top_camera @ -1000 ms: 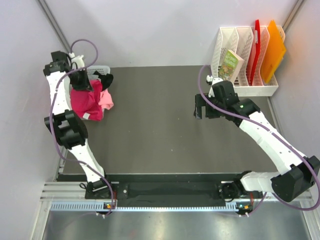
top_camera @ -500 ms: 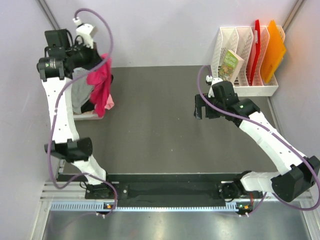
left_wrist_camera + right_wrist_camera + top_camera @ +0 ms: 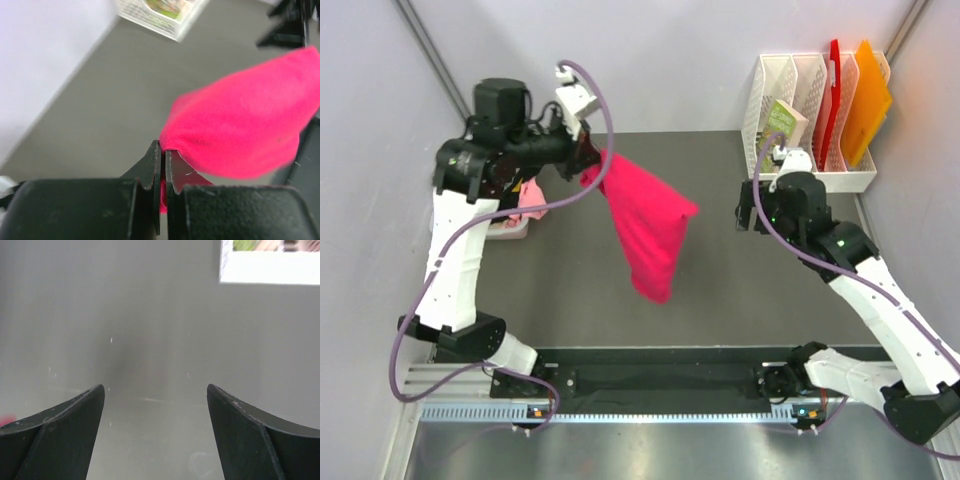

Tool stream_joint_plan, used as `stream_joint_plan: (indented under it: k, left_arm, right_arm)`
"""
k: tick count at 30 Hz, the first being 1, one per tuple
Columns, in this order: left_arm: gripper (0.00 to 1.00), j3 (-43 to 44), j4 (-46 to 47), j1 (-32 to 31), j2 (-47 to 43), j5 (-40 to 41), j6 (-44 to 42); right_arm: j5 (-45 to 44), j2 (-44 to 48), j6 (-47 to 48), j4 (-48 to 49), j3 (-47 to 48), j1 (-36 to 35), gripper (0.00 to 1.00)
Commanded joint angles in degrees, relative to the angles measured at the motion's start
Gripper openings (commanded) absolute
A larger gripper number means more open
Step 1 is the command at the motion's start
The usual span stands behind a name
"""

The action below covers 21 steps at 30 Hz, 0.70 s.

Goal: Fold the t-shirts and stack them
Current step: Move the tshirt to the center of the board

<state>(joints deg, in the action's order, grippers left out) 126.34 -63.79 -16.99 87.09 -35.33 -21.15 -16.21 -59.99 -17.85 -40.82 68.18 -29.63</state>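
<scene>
A crimson-red t-shirt point(image 3: 648, 226) hangs in the air over the middle of the dark table, swung out to the right. My left gripper point(image 3: 588, 160) is shut on its upper corner; in the left wrist view the red cloth point(image 3: 245, 130) is pinched between the closed jaws of my left gripper point(image 3: 162, 150). A light pink t-shirt point(image 3: 528, 194) shows at the far left, mostly hidden behind the left arm. My right gripper point(image 3: 752, 215) hovers right of the red shirt, apart from it. In the right wrist view the right gripper point(image 3: 156, 395) stands open over bare table.
A white file rack point(image 3: 812, 178) stands at the back right with a book point(image 3: 782, 122), a red folder point(image 3: 832, 95) and an orange folder point(image 3: 868, 100). The white basket point(image 3: 508, 228) sits at the left edge under the left arm. Walls close off left, back and right.
My left arm has lifted the red shirt out of the basket and swung it right over the table. The right arm has shifted right and back, and its jaws have narrowed slightly.
</scene>
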Motion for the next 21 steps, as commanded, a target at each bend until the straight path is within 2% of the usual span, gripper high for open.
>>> stream_joint_plan:
  k: [1,5,7,10,17,21]
  left_arm:
    - [0.00,-7.0,0.5,-2.9,0.0,-0.5,0.2]
    - [0.00,-16.2,2.5,-4.4,-0.2,-1.1,0.6]
    - [0.00,-18.1,2.8,-5.2,0.3,-0.8,0.7]
    - [0.00,-16.8,2.8,-6.6,2.2,-0.4,1.5]
    - [0.00,-7.4,-0.8,-10.4,7.0,-1.1,1.2]
    - [0.00,-10.2,-1.9,-12.8,7.1,-0.2,0.2]
  right_arm:
    - [-6.9,2.9,-1.0,4.3,-0.5,-0.7,0.83]
    - [-6.9,2.9,-1.5,4.1,-0.8,-0.7,0.82]
    - [-7.0,2.7,-1.8,3.9,-0.7,-0.6,0.82]
    - [-7.2,2.7,-1.8,4.1,-0.7,-0.7,0.81]
    - [-7.4,2.7,-2.1,4.3,-0.9,-0.8,0.79]
    - [-7.7,2.9,-2.0,4.6,-0.9,-0.7,0.79]
